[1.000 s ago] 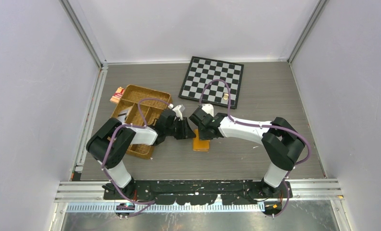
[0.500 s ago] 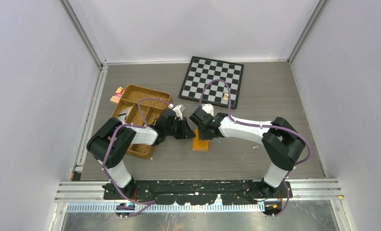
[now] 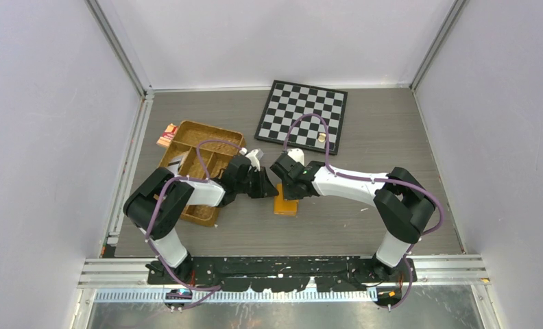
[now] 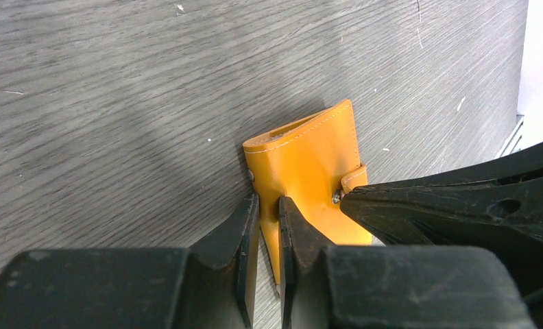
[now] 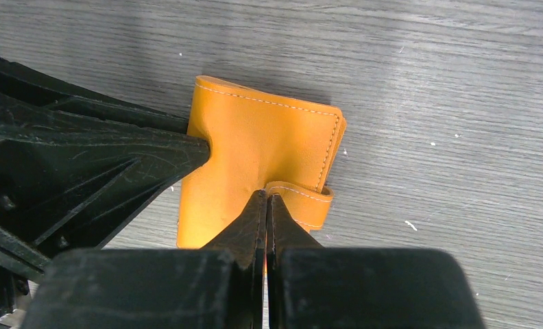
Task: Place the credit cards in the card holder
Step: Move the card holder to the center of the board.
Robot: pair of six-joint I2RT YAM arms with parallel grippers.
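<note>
Two grippers are meeting at the orange holder (image 3: 286,200), which is lying flat and folded just beside the tray (image 3: 203,125), on its right in the top view, with pale stitching along its edges and its strap (image 5: 299,195) wrapping over one side. Opening it seems to be the step in hand: the left gripper (image 4: 269,202) is pinching the holder's edge between nearly touching fingers, while the right gripper (image 5: 266,195), fingers fully together, is pressing its tips against the strap. Next, the strap probably needs prising off its snap (image 4: 336,198) before any card can go in.
</note>
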